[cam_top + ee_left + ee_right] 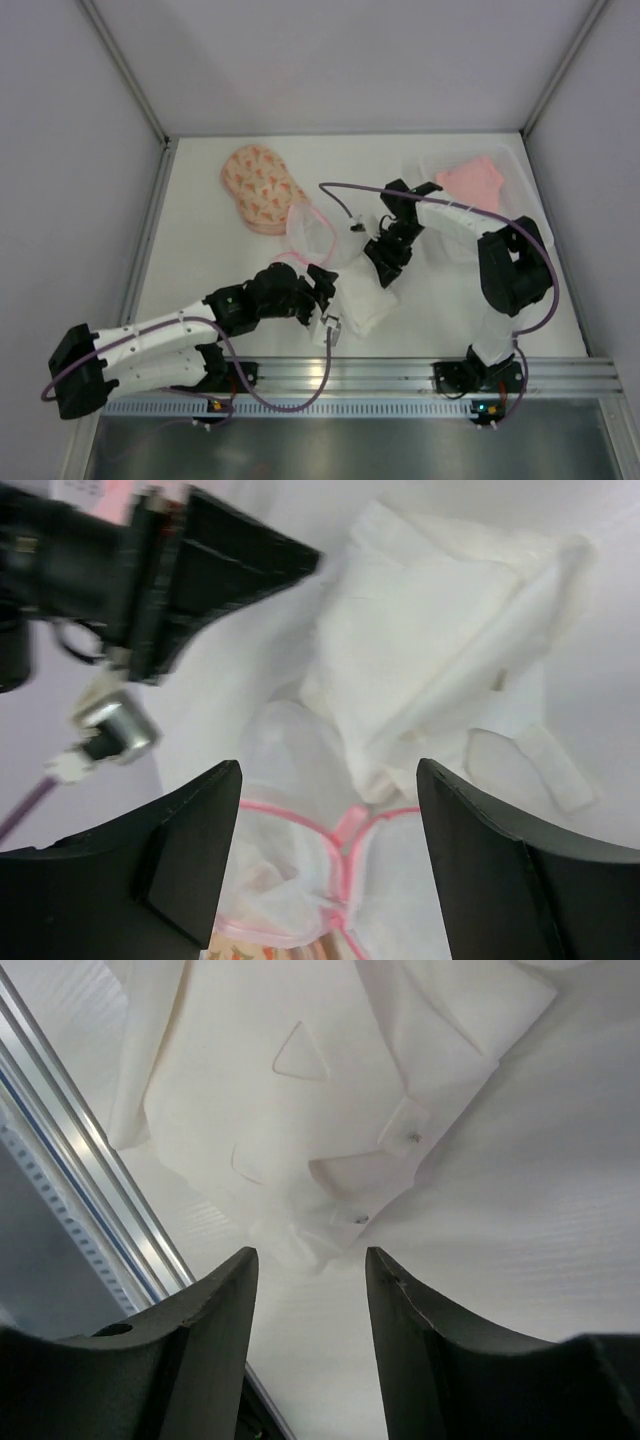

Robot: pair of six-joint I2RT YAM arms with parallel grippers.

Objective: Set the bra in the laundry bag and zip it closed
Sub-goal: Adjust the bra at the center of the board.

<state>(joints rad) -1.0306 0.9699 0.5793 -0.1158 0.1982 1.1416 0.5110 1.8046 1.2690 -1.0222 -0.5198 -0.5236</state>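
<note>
Both your left end effector (328, 776) and right end effector (310, 1260) gape released; pinch the likely soft, light bra (470, 180) at two o'clock mid-fabric.

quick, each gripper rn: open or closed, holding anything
Left gripper: open, holding nothing.
Right gripper: open, holding nothing.

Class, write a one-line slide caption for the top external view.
Left gripper and right gripper hover by a white garment; a pink cloth lies in the clear tray, the laundry bag near the middle.
</note>
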